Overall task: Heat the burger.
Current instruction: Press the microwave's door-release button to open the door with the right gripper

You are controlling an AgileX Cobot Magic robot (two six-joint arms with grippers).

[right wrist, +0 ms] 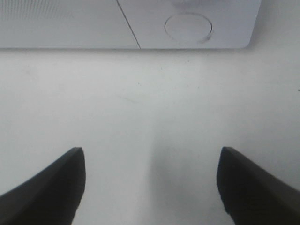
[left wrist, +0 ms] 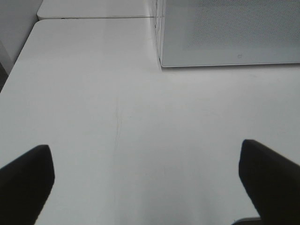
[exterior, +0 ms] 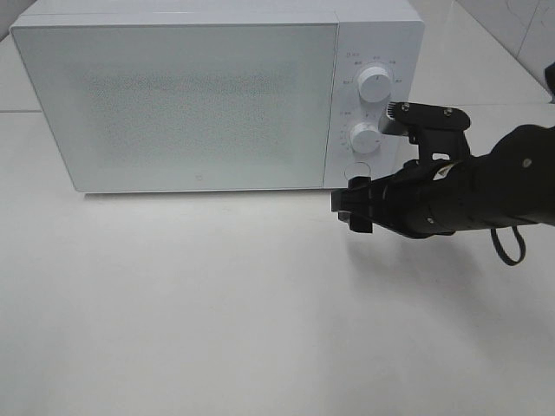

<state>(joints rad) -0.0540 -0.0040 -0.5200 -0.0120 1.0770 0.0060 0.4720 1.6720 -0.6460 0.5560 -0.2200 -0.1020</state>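
**Burger Unseen, Door Shut**

Overhead, the microwave (exterior: 173, 95) was closed, the right gripper (exterior: 349, 211) near its round button (exterior: 356, 172). Left wrist: the left gripper (left wrist: 144, 159) gaped empty. Right wrist: jaws wide, empty. The burger showed nowhere, perhaps inside; starting the heat likely remained.

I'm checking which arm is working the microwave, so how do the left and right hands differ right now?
The right hand points at the round button on the microwave; the left hand faces the table near its door's corner. The right hand shows in the high view; the left hand doesn't. Both are open and empty.
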